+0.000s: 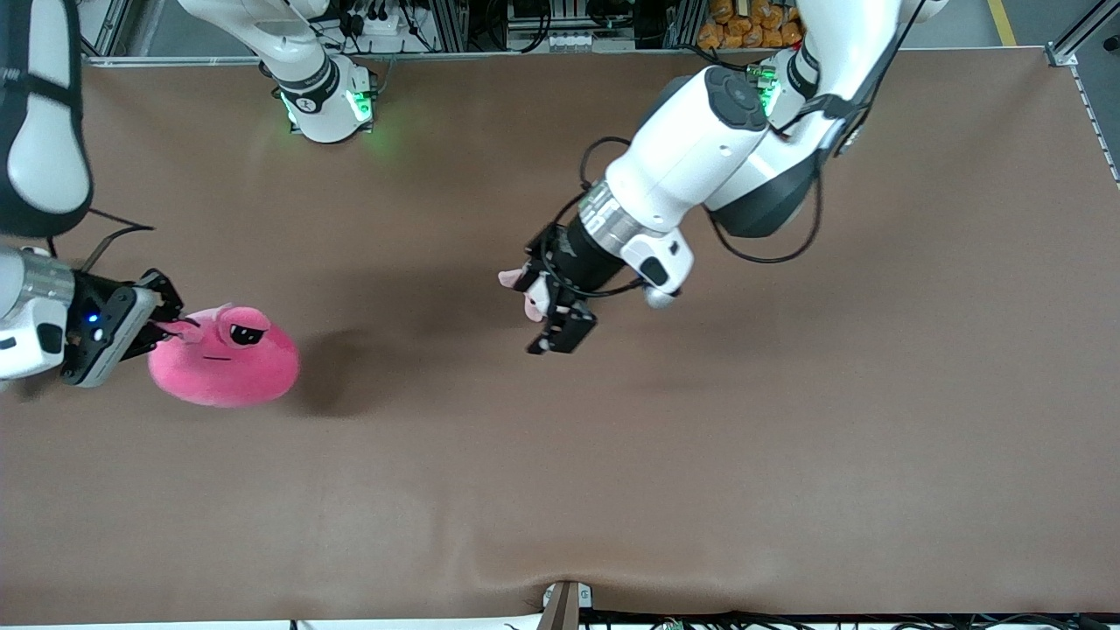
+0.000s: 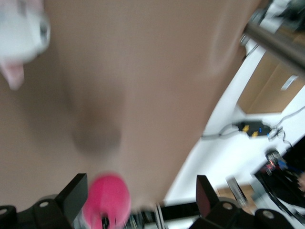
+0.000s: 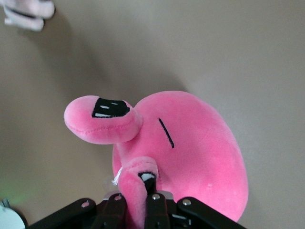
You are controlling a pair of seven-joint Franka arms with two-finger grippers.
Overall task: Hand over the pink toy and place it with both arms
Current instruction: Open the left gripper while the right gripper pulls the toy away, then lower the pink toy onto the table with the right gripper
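The hot-pink toy [image 1: 226, 354] is at the right arm's end of the table, with one eye stalk up. It hangs well above the table. My right gripper [image 1: 173, 325] is shut on its other eye stalk [image 3: 136, 188]; the round body [image 3: 190, 152] bulges out past the fingers. My left gripper [image 1: 560, 334] is open and empty over the middle of the table. In the left wrist view the toy [image 2: 107, 198] shows far off between the spread fingertips of that gripper [image 2: 141, 191].
A small pale pink-and-white puppy plush [image 1: 528, 295] lies on the brown table [image 1: 700, 455] beside the left gripper. It also shows in the left wrist view [image 2: 19, 38] and the right wrist view [image 3: 28, 12].
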